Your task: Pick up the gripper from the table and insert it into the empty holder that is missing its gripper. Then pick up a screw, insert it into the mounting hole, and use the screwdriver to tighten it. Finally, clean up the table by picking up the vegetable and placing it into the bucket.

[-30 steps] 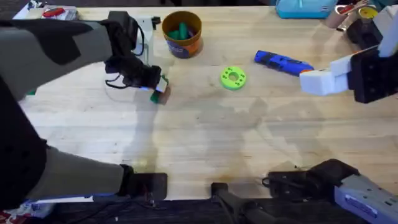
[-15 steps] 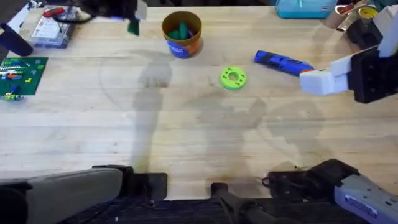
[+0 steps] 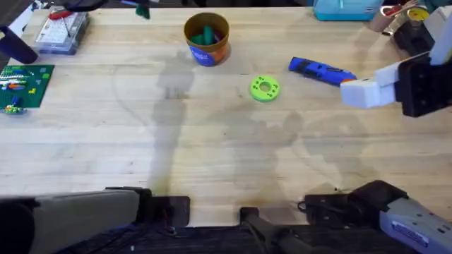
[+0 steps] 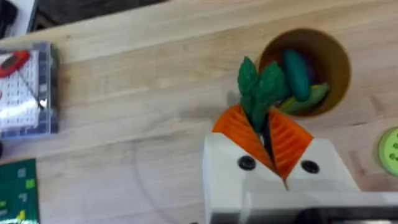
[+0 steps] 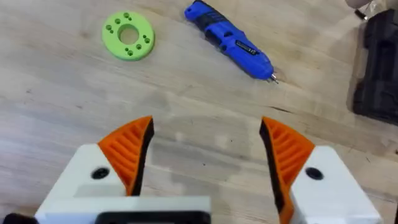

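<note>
Far left of the bucket [image 3: 207, 39], at the surface's [image 3: 226, 155] edge: a green circuit board [image 3: 25, 85], and beyond it a clear plastic box [image 3: 62, 32] with a red-handled item on top.

Between that box and the bucket, raised above the surface: left gripper [image 4: 267, 127], orange pads [image 4: 233, 127] pinched together on the vegetable [image 4: 258, 87], a dark-green leafy piece poking up out of the grip. Seen overhead as a small green shape [image 3: 143, 10] at the far edge, left of the bucket, apart from its rim.

Landmark itself: orange-tan cup with a blue band at the base, standing upright toward the far side of the surface. Inside, a teal piece and a lighter green piece [image 4: 298, 84] lying against the wall.

Right of the bucket and a little nearer: lime-green disc [image 3: 265, 88] with holes, flat on the wood.

Farther right of the bucket, beyond the disc: the screwdriver [image 3: 321, 70], blue, lying on its side, thin bit [image 5: 272, 77] pointing away from the bucket.

Farthest right: right gripper [image 5: 205, 155], spread wide, nothing between the pads, hovering over bare wood near the screwdriver's bit end. White finger [image 3: 364, 92] visible overhead just right of the screwdriver.
</note>
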You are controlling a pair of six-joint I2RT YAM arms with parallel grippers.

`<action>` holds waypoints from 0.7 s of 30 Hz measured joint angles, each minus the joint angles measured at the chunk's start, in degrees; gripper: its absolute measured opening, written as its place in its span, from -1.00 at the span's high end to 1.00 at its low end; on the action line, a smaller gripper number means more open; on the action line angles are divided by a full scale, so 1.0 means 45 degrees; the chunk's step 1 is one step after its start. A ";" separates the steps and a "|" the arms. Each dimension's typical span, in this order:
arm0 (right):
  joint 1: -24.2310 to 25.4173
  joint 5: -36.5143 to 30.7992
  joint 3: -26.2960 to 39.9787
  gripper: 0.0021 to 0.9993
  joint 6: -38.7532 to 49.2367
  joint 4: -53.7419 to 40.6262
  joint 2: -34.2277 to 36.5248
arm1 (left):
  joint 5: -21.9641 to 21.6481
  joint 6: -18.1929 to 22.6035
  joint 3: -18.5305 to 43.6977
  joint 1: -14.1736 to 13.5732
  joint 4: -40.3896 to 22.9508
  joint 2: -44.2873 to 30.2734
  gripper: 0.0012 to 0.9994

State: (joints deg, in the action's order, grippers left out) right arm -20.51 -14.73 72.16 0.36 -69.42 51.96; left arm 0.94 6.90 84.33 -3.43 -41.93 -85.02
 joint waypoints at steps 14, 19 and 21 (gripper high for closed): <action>0.0000 0.0000 0.0000 -1.00 0.0000 0.0001 0.0000 | 0.1187 -0.0122 0.0000 -0.2531 0.0976 -0.1950 0.98; 0.0000 -0.0002 0.0000 -1.00 0.0000 0.0003 0.0000 | 0.1259 -0.0118 0.0000 -0.2932 0.1104 -0.2179 0.98; 0.0000 -0.0002 0.0000 -1.00 0.0000 0.0003 0.0000 | 0.1228 -0.0123 0.0000 -0.2877 0.1109 -0.2175 0.98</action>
State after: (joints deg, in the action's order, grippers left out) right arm -20.51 -14.74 72.16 0.36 -69.41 51.96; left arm 6.47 6.35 84.33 -16.37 -36.94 -94.80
